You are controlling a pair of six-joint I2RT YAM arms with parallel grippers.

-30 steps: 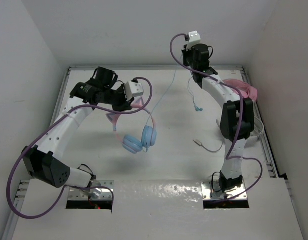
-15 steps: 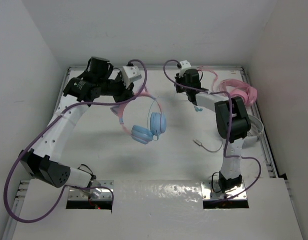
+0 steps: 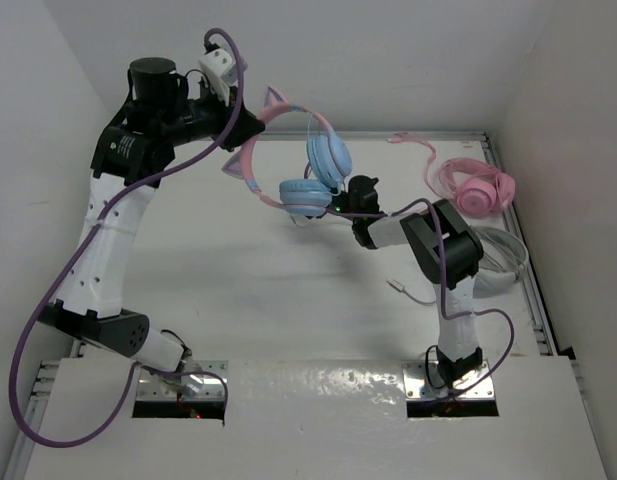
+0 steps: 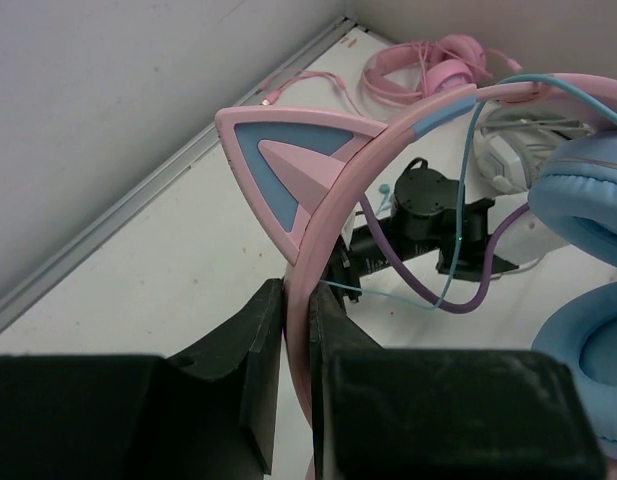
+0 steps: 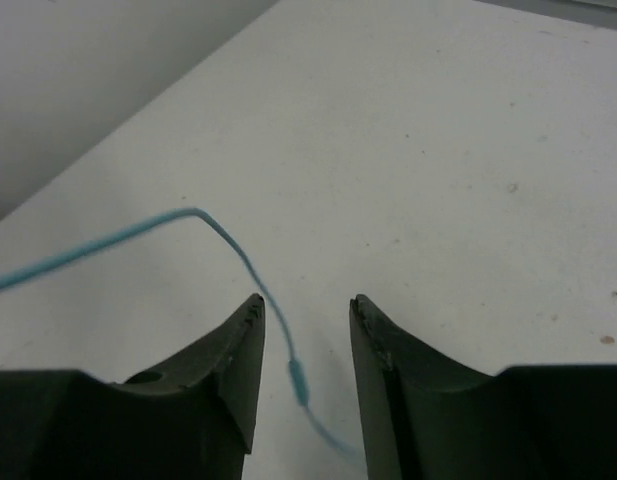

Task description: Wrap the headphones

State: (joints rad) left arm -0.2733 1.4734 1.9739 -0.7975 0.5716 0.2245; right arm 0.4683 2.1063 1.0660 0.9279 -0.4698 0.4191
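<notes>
The headphones hang in the air from my left gripper (image 3: 250,130), which is shut on the pink cat-ear headband (image 3: 278,112). The two light blue ear cups (image 3: 326,157) dangle to its right. In the left wrist view the jaws pinch the headband (image 4: 300,270) just below a cat ear (image 4: 288,160). The thin blue cable (image 4: 388,296) drops from the headband towards my right gripper (image 3: 340,203), low over the table under the cups. In the right wrist view my right gripper (image 5: 306,300) is open, and the cable (image 5: 288,350) runs loosely between its fingers.
All-pink headphones (image 3: 478,185) lie at the back right with their cable along the back edge. Larger white-grey headphones (image 3: 503,262) lie by the right rail, behind the right arm. A loose plug and cord (image 3: 410,291) lie on the table near the right arm's base.
My left arm has lifted the headphones higher and towards the back wall. My right gripper has come down from the back and moved left, to under the ear cups, around the cable.
</notes>
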